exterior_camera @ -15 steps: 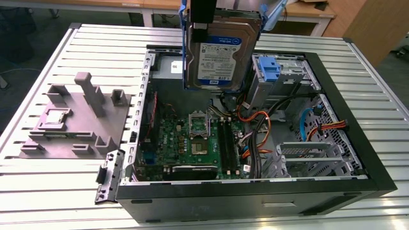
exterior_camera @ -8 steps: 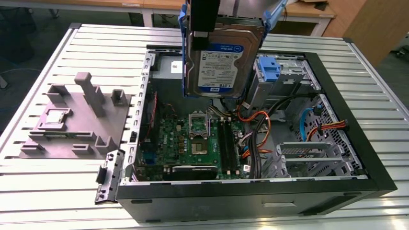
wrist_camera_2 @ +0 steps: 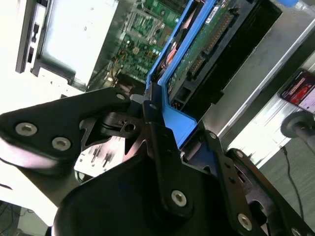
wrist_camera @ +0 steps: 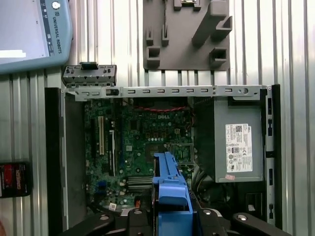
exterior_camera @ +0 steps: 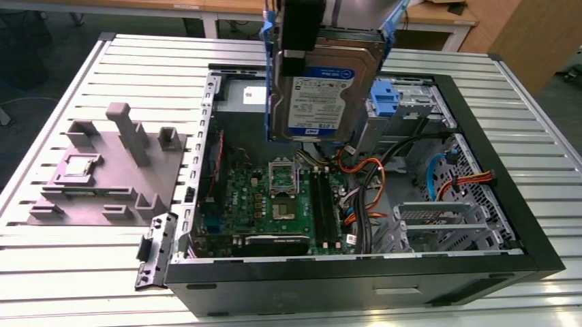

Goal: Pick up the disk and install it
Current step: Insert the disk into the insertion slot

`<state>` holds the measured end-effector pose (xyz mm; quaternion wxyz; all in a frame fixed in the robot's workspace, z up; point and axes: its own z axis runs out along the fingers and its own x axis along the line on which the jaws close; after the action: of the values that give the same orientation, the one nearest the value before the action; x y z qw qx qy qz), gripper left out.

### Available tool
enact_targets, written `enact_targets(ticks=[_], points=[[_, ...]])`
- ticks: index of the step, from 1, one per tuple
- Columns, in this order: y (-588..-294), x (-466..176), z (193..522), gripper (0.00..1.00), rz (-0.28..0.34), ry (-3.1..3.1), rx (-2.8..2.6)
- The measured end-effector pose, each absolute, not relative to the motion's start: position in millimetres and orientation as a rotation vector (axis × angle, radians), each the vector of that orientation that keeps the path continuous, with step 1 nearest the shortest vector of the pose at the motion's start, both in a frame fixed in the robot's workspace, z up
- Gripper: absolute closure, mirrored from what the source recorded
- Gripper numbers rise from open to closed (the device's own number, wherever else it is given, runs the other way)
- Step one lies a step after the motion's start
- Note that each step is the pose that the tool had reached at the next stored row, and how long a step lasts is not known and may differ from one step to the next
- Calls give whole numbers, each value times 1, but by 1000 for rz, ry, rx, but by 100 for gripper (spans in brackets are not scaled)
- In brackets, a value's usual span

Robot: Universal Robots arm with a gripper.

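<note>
Fingers [wrist_camera_2: 160, 147] clenched on the blue frame of the disk [exterior_camera: 317, 95], hung upright just beneath them, label showing, above the open computer case [exterior_camera: 318, 293] and its circuit board [exterior_camera: 264, 204].

On table [exterior_camera: 82, 272]: case [exterior_camera: 364, 286], with fixture [exterior_camera: 91, 194] beside it at exterior view's left; disk [exterior_camera: 318, 88] above case.

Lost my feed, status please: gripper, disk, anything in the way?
Gripper shut on the disk, by its blue carrier. Held upright above the open computer case, not seated. Loose cables beneath.
</note>
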<state>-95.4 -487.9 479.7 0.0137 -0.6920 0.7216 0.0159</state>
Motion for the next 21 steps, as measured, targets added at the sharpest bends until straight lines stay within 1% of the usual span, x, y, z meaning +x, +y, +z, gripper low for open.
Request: enact_targets(ticks=[6,10,21], points=[[-489,-71,480,63,50,2248,-2155],[-490,-66,480,63,50,2247,-2155],[-515,-66,479,63,50,2247,-2155]])
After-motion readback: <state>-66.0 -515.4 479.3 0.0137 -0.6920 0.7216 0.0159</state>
